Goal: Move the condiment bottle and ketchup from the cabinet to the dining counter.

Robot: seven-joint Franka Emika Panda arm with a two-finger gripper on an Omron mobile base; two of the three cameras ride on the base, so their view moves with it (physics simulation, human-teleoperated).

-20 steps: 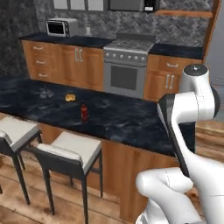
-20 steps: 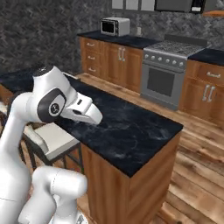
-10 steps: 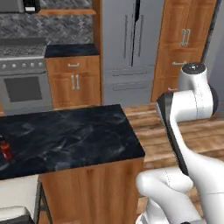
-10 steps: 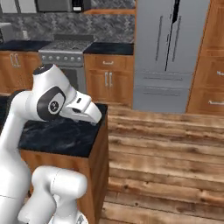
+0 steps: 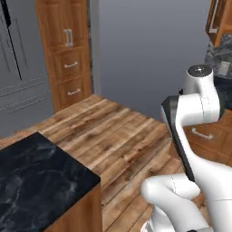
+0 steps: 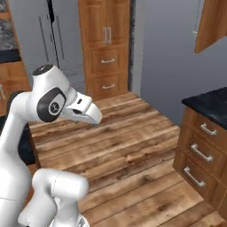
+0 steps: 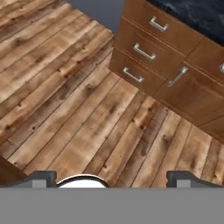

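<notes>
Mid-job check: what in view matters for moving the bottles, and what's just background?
Job: dining counter; wall cabinet; gripper, open and empty.
Background: fridge; tall cupboard; low drawer cabinet; wooden floor.

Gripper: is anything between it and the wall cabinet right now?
Nothing visible blocks it. The open, empty gripper faces bare wooden floor and low drawers. A corner of the wall cabinet hangs above the far counter, with open floor between. No bottle is visible.
</notes>
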